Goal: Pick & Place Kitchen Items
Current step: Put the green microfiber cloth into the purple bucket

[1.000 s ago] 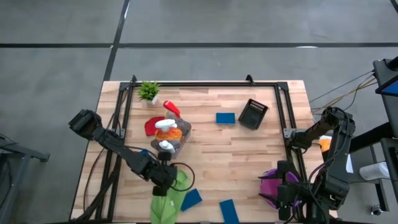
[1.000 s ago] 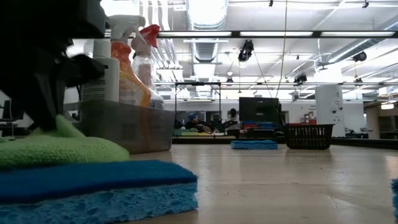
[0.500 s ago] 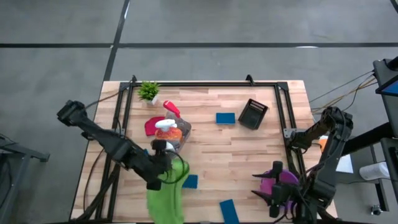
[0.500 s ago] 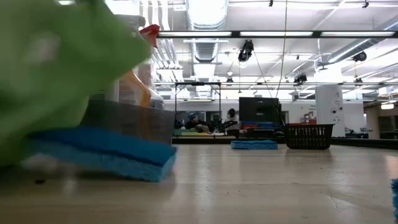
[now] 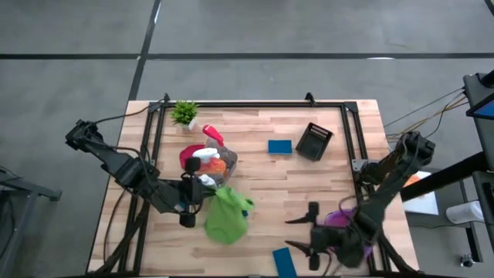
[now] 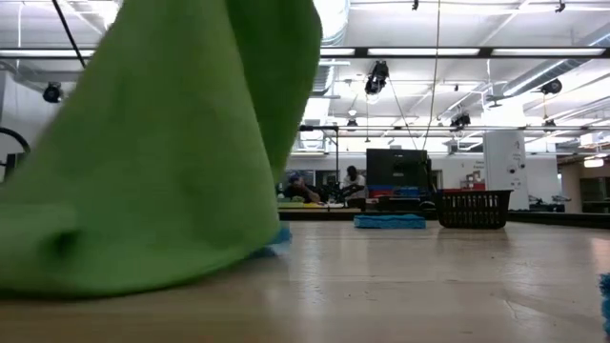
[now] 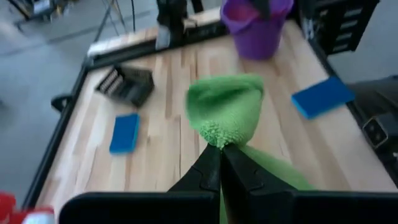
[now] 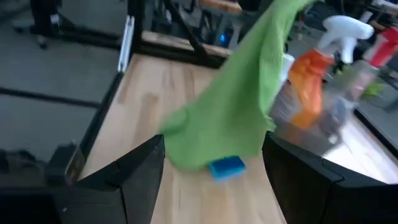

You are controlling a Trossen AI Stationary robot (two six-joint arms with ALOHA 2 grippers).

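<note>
**benchwatcher:** so what's actually in your grip right now?

**me:** My left end effector [image 5: 202,191] is clenched tight on the fuzzy green microfibre cloth [image 5: 228,215], pinching it at one corner. The cloth hangs from there and dangles clear above the pale wooden bench [image 5: 262,174], near the front edge. A small blue rectangular sponge [image 8: 226,166] peeks out from under its hem. My right end effector [image 5: 307,237] sits over the front right of the bench with its fingers spread wide, gripping nothing.

**benchwatcher:** and around you?

**me:** Another blue sponge [image 5: 283,262] lies at the front edge, just beside my right end effector, and a round purple plastic bucket [image 7: 256,22] stands right behind it. Just past my left end effector there's a clear bin holding the orange spray bottle with the white trigger [image 5: 210,162]. Farther back, a third blue sponge [image 5: 280,146] lies flat beside a small black slotted basket [image 5: 315,140]. A little green potted plant [image 5: 184,113] stands in the far left corner.
</note>
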